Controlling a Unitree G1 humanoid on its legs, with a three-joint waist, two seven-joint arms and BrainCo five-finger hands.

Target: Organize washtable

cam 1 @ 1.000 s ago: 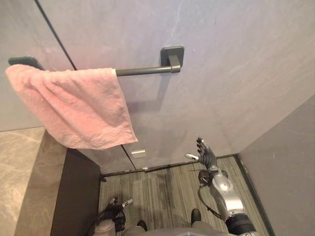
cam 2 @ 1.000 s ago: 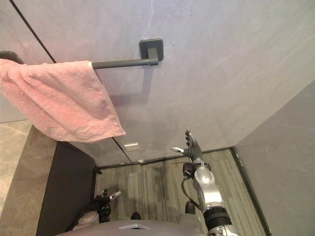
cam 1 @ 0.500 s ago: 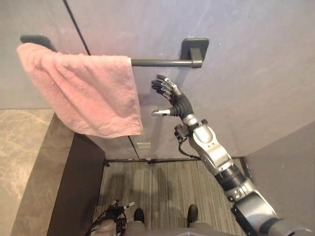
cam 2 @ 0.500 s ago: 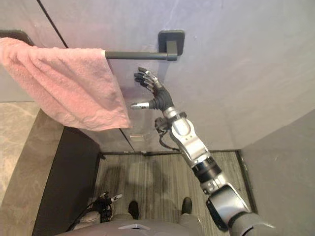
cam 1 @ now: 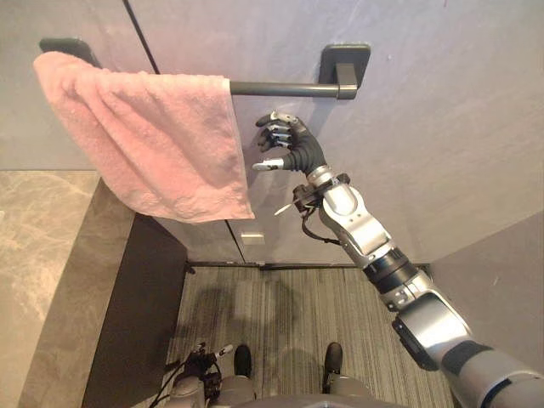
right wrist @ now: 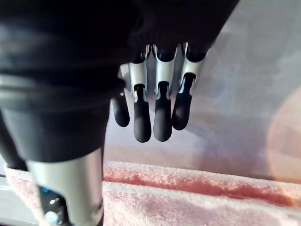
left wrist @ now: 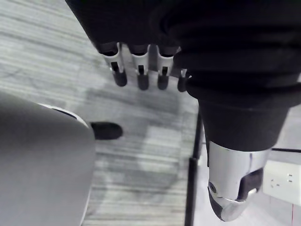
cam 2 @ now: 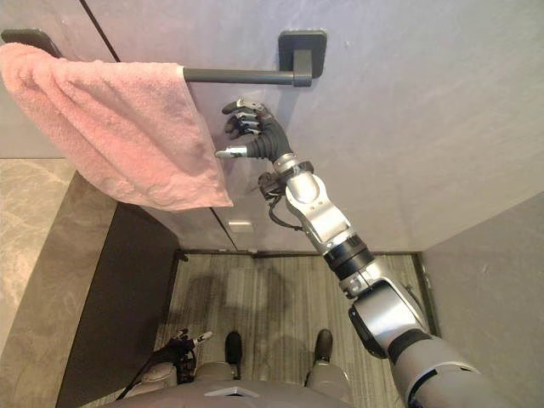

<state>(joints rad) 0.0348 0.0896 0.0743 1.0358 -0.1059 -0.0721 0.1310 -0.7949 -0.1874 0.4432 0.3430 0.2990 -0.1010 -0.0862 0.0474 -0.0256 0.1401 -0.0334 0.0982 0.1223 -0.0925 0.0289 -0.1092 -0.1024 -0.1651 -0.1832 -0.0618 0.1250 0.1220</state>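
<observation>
We're up at the towel bar (cam 1: 280, 87), and the pink towel (cam 1: 144, 136) is draped over it, crowded toward the bar's left end with the right stretch bare. Our right hand (cam 1: 289, 144) hovers just beside the towel's right edge, under the bar, fingers loosely bent and holding nothing. Our left hand (left wrist: 140, 66) hangs low over the floor, fingers relaxed and empty. We judge the hanging done but the tidying not. The towel's long axis runs along the bar, yet its lower hem slants down toward the right corner, so squaring it up remains.
</observation>
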